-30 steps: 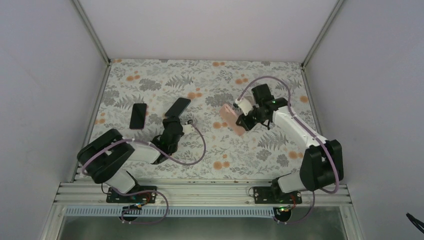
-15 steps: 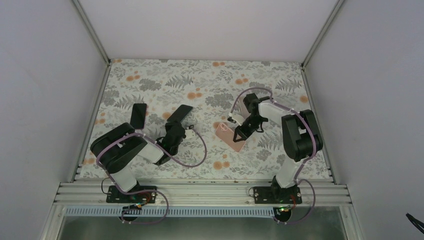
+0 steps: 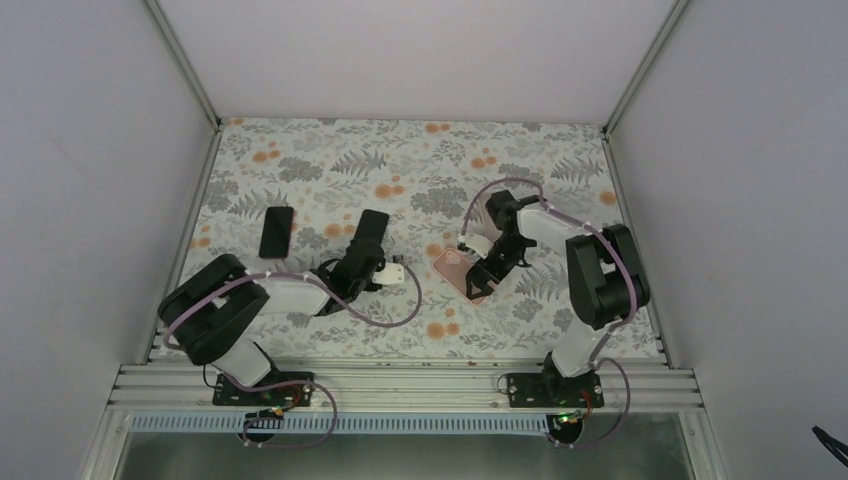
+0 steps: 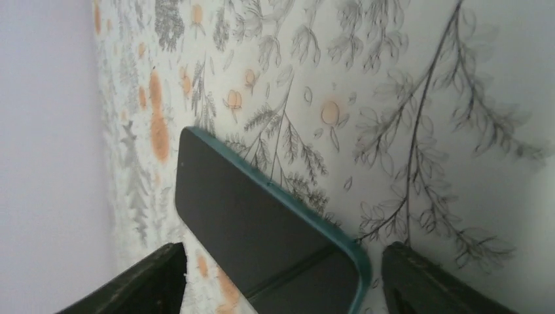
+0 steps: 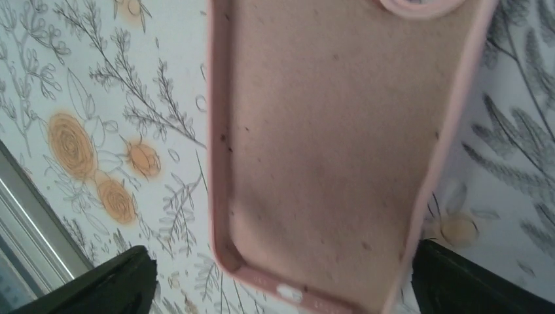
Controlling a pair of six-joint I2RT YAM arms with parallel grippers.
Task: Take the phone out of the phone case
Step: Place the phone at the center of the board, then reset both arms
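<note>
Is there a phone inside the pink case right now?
No, the right wrist view shows the case as an empty shell with its bare pink inner surface exposed.

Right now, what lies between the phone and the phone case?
Only bare floral tablecloth separates the phone from the phone case, per the top view.

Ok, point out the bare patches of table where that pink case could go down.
Free: the far strip along the back wall, and the near middle between the two arms. Crowded: the left side, with the spare black phone and the left tool open over the phone; and around the phone case under the right tool.
</note>
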